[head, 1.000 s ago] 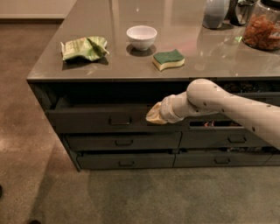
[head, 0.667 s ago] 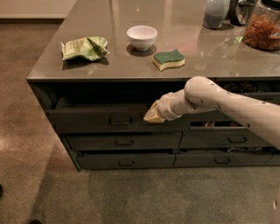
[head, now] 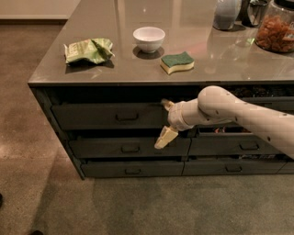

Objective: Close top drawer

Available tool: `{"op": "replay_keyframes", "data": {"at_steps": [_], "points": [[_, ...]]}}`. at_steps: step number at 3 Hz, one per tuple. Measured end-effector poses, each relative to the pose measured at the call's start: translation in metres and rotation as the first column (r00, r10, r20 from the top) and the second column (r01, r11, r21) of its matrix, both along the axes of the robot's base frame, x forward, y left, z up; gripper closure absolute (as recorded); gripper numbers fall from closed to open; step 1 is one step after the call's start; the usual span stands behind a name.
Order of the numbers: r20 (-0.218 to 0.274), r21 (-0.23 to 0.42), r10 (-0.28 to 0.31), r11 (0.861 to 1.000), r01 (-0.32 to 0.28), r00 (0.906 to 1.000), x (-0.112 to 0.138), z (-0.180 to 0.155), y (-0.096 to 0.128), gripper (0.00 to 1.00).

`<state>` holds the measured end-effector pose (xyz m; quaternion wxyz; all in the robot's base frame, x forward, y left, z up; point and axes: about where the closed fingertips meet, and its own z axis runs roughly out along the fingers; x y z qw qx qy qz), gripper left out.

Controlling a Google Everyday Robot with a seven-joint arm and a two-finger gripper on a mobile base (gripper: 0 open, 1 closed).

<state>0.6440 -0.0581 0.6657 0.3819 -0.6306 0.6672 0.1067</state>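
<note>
The top drawer (head: 105,115) is the wide dark grey one at the upper left of the counter, with a small loop handle (head: 126,117) at its centre. Its front stands nearly in line with the drawers below, with a dark gap above it. My gripper (head: 165,120) is at the drawer front's right end, on the white arm (head: 239,114) that reaches in from the right. Its fingers are spread apart, one up against the front's top right corner (head: 166,104) and one pointing down-left (head: 164,137). It holds nothing.
On the counter top (head: 55,73) lie a green bag (head: 88,50), a white bowl (head: 149,38), a green-yellow sponge (head: 177,62), a grey jug (head: 227,13) and a jar of snacks (head: 275,28). Other grey drawers (head: 124,148) sit below and to the right. Brown floor lies around.
The drawer front has gone further in under the counter. My gripper's fingers, close together and pointing left before, now stand spread apart, one up and one down.
</note>
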Motion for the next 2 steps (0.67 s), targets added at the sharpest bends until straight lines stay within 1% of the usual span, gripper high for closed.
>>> {"op": "replay_keyframes", "data": {"at_steps": [2], "points": [[0.01, 0.023, -0.005, 1.0, 0.005, 0.9999, -0.023, -0.0022, -0.0105, 0.0]]}}
